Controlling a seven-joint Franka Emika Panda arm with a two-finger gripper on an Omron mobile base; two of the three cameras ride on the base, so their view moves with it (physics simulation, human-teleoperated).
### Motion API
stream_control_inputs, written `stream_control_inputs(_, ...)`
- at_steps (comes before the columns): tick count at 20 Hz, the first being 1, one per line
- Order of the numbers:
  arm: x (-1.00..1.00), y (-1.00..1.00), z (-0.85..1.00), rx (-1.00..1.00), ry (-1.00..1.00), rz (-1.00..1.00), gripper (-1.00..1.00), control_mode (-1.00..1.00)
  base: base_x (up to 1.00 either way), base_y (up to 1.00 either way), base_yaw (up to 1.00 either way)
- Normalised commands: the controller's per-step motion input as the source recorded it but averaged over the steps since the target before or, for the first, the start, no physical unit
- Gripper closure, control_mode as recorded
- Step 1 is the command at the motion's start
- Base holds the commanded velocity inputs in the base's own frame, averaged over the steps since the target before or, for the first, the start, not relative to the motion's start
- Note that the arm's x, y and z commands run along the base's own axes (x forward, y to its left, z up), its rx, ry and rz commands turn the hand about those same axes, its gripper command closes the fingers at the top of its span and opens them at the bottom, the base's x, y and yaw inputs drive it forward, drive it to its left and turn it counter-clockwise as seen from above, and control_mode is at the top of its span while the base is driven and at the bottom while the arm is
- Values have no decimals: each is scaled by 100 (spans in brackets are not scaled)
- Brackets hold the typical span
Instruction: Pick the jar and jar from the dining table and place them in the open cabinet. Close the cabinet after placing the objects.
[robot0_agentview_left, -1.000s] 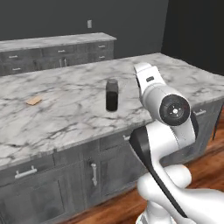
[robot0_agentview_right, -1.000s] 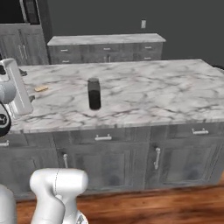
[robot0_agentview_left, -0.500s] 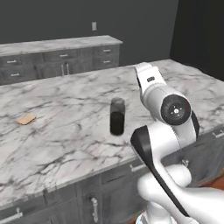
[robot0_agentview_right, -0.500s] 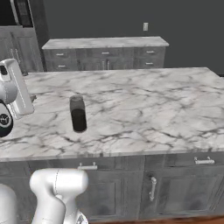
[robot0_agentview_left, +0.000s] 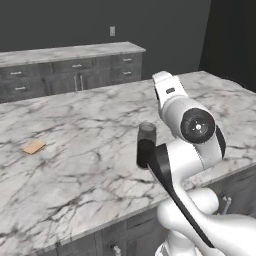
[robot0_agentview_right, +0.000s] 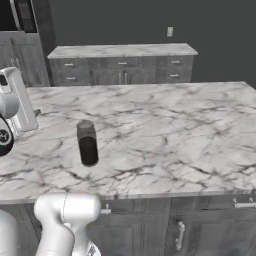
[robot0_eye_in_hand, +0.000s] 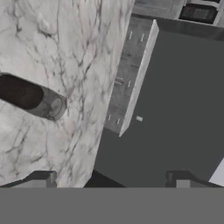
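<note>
A tall clear jar (robot0_agentview_left: 146, 136) with dark brown contents stands upright on the marble dining table (robot0_agentview_left: 75, 175), partly behind my arm in the left base view. In the right base view the jar (robot0_agentview_right: 87, 144) stands near the table's (robot0_agentview_right: 165, 130) front left. My gripper (robot0_eye_in_hand: 111, 180) is open, its fingertips wide apart with nothing between them. In the hand view the jar (robot0_eye_in_hand: 31, 100) appears up and left of the left fingertip, well apart from it, above the table (robot0_eye_in_hand: 83, 48).
A flat tan cracker (robot0_agentview_left: 34, 146) lies on the table's left part. A marble counter on grey drawers (robot0_agentview_right: 122, 51) runs along the back wall, across a dark floor gap (robot0_eye_in_hand: 175, 109). Dark grey cabinet fronts (robot0_agentview_right: 20, 60) stand at the far left; I cannot tell whether any is open.
Both base views have shifted and the table looms larger, so the base has driven closer. The jar now sits nearer my arm. The gripper stays open.
</note>
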Motion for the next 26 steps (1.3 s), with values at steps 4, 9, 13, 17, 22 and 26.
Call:
stream_control_inputs(4,-1,-3,1,1,0,-1,-100,-100,-1,0,-1)
stream_control_inputs(9,-1,-29,15,8,11,-11,-100,-100,0,0,0)
stream_control_inputs(13,10,-20,1,12,39,-12,-100,-100,0,0,0)
stream_control_inputs(17,6,-5,-22,4,18,-1,-100,-100,0,0,0)
stream_control_inputs(22,3,-3,-29,1,21,0,-100,-100,0,0,0)
stream_control_inputs(26,22,-8,-33,4,23,0,-100,-100,0,0,0)
